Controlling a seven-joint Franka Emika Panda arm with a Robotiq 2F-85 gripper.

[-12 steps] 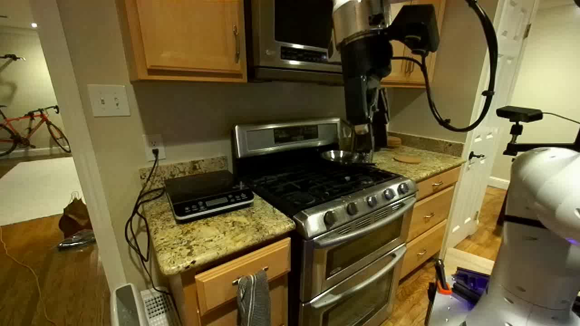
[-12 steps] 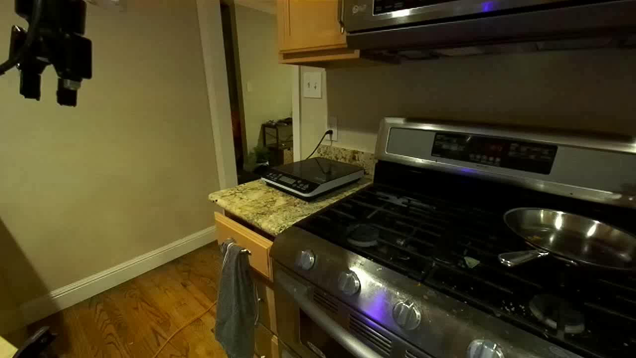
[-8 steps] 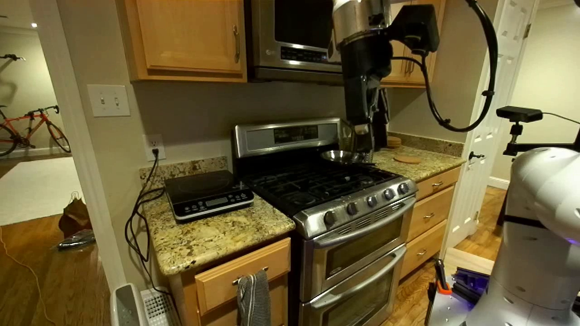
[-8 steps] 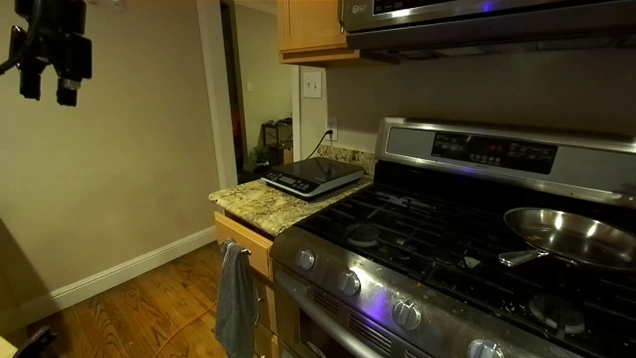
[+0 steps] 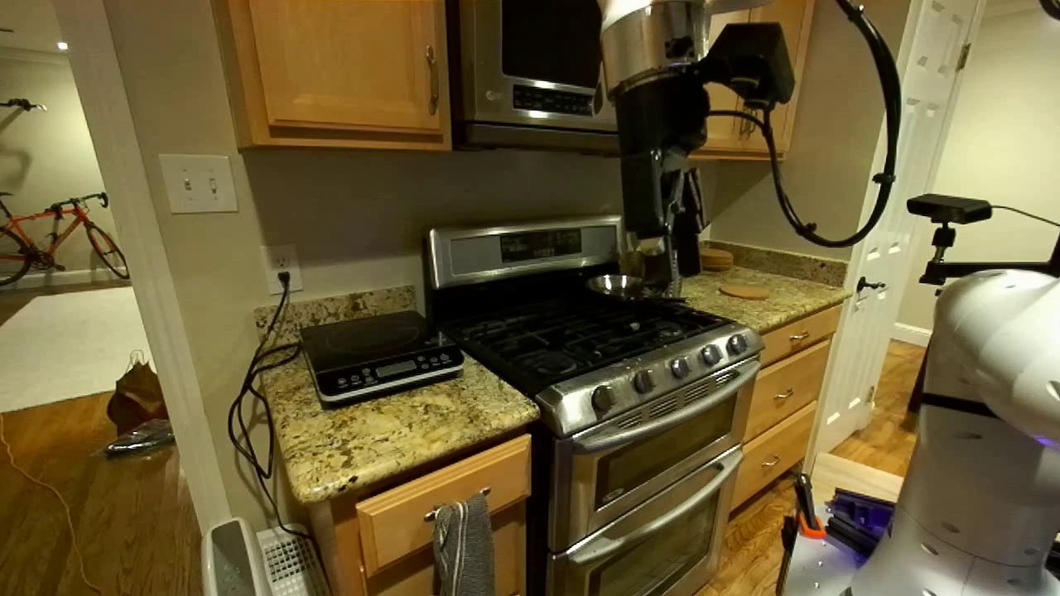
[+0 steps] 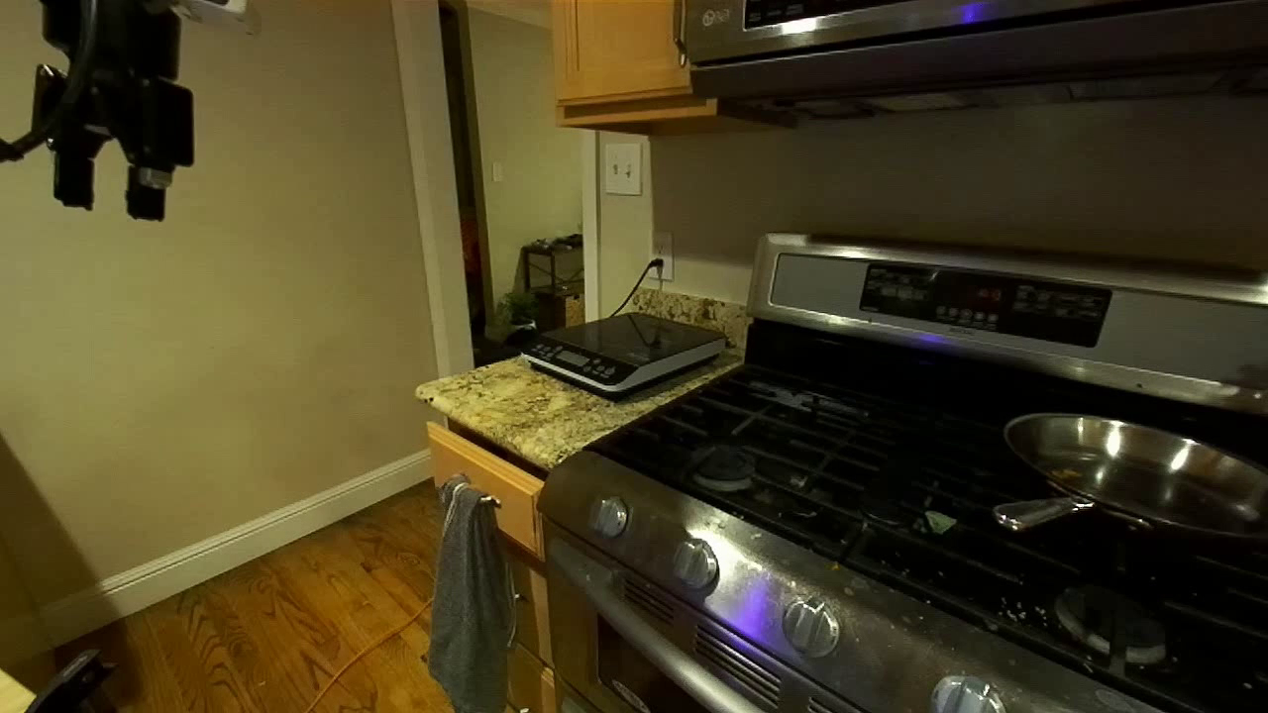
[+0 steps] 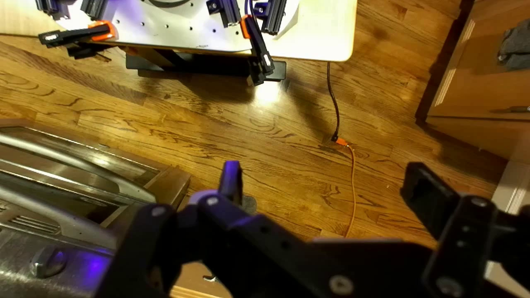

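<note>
The claw (image 6: 109,208) hangs apart from the stove (image 6: 753,582), spread wide and empty. The pan (image 6: 1139,465) sits near the stove's back edge; a low swing over the front edge could knock the pan's handle (image 6: 1042,511), shifting it.
</note>
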